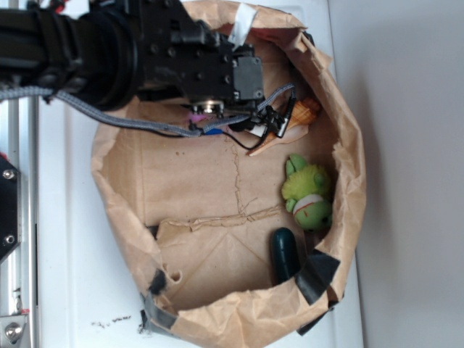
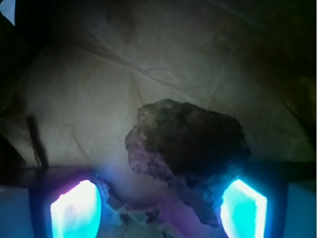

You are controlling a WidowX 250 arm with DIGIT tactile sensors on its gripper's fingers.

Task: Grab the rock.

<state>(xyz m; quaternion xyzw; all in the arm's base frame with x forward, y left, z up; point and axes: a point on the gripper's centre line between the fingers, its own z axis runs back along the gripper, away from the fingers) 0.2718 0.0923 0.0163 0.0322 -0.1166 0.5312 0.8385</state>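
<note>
Two views are showing one moment of the reach. Largest in the exterior view, a white tabletop [image 1: 65,239] is carrying a crumpled brown paper bag [image 1: 348,188], its rim rolled down and patched with dark tape, so it is serving as a shallow basin that keeps loose things from rolling off. From the upper left of that frame the black arm is stretching over the bag's upper rim, and it is hiding the gripper and whatever lies under it. Along the bag's right side, a green plush toy [image 1: 308,192] is lying at mid-height, a dark green glossy oval [image 1: 284,254] is leaning below it, and an orange-and-cream seashell [image 1: 301,116] is peeking out just beside the arm's cables.

In the wrist view, the rock [image 2: 190,141] is sitting on the paper floor at centre, slightly right, rough and pitted. The gripper [image 2: 158,208] is standing apart, its glowing fingers [image 2: 75,210] at lower left and lower right; the right one is appearing close against the rock's lower edge. Judging by this, the spread jaws are straddling the rock ready for closing, though it is not yet clamped.
</note>
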